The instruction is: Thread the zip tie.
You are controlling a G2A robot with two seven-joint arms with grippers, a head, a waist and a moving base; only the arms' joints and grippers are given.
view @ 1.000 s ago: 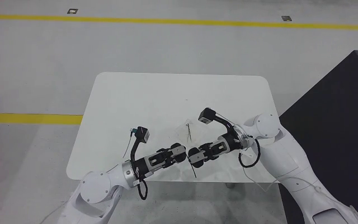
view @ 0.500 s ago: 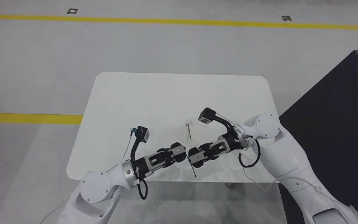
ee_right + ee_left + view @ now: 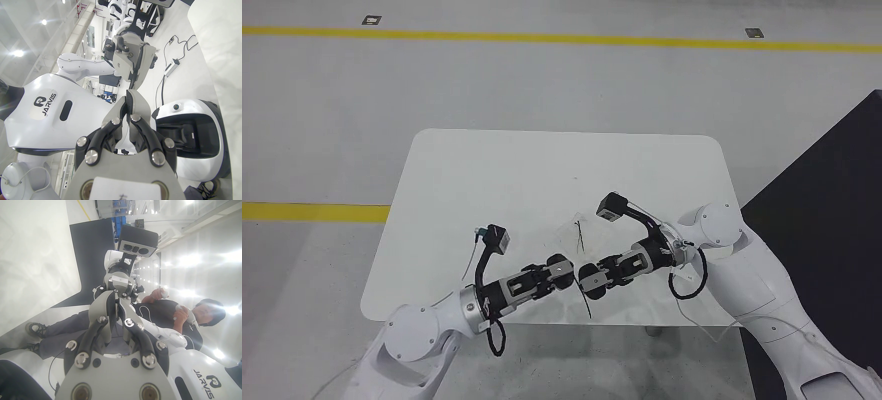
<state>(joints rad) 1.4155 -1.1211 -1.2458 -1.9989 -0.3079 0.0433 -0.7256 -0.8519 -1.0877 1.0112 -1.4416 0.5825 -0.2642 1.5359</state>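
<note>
Only the left gripper has closed against the frame of a second ago: both arms are keeping the same pose. The zip tie [image 3: 588,305] is hanging as a thin dark strip across the spot where the two sets of fingertips are meeting, near the front edge of the desk [image 3: 542,170]. One end is pointing toward the desk's middle and the other toward its front edge. The left gripper [image 3: 116,295] is pressing its fingers together, and the right gripper [image 3: 127,94] is doing the same. Each seems to be pinching the strip, tip to tip with the other. The strip is probably going to handle as light, springy and slick. Gripping it close to the tip and close to the head should be keeping it from bowing away.
</note>
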